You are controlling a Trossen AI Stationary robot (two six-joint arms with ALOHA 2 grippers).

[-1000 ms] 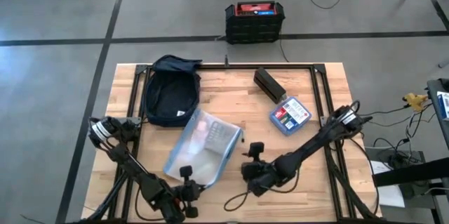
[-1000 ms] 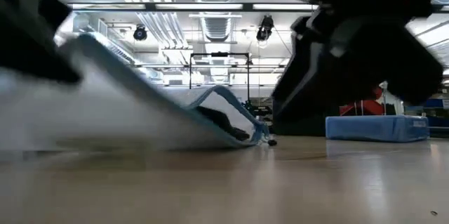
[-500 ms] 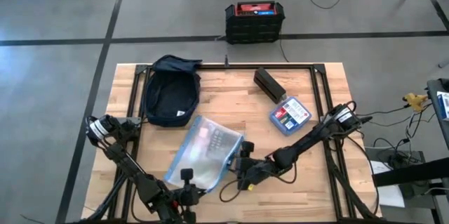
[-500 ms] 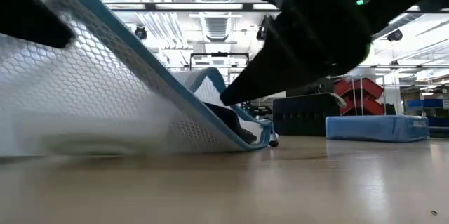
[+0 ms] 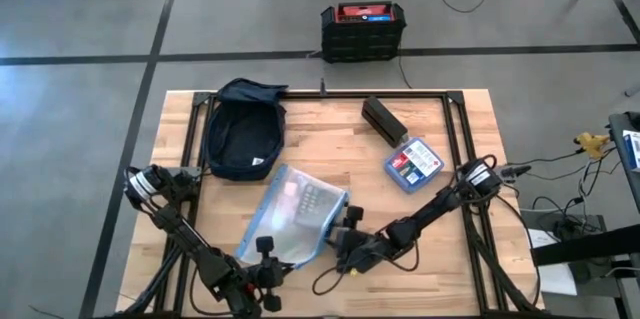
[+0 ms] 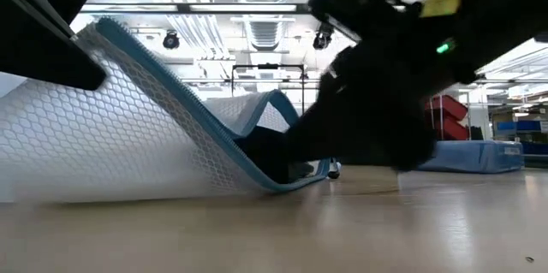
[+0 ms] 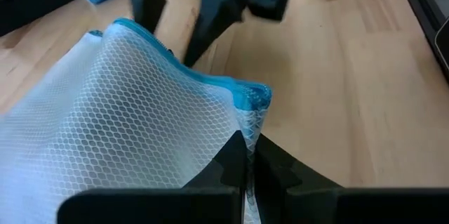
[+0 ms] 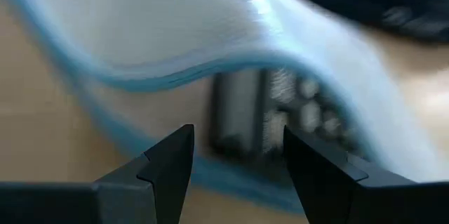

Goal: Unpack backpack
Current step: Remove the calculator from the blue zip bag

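The dark navy backpack (image 5: pixel 240 131) lies flat at the table's far left. A white mesh pouch with blue trim (image 5: pixel 290 214) lies near the table's middle, and a dark flat item (image 8: pixel 242 115) shows inside it. My left gripper (image 5: pixel 266 255) is shut on the pouch's near corner. That end is raised (image 6: pixel 111 59), while the far part (image 6: pixel 282 175) rests on the table. My right gripper (image 5: pixel 338 242) is open at the pouch's right, gaping edge (image 8: pixel 210 69). Its fingers stand before the mouth, and I see no touch. My left gripper pinches the pouch's near corner (image 7: pixel 247 122), beside the blue trim, between its two fingers. It comes from the table's near side. The corner is lifted, and the mesh slopes down from it to the part that lies on the table.
A black box (image 5: pixel 384 120) and a small blue box with a red label (image 5: pixel 413 163) lie at the far right of the table. A black crate with a red top (image 5: pixel 362 31) stands on the floor beyond the far edge. Metal rails (image 5: pixel 330 94) frame the tabletop.
My right gripper has gone toward the table's left, staying open, and has come up to the pouch's right edge. My left gripper has kept its hold on the pouch's raised near corner.
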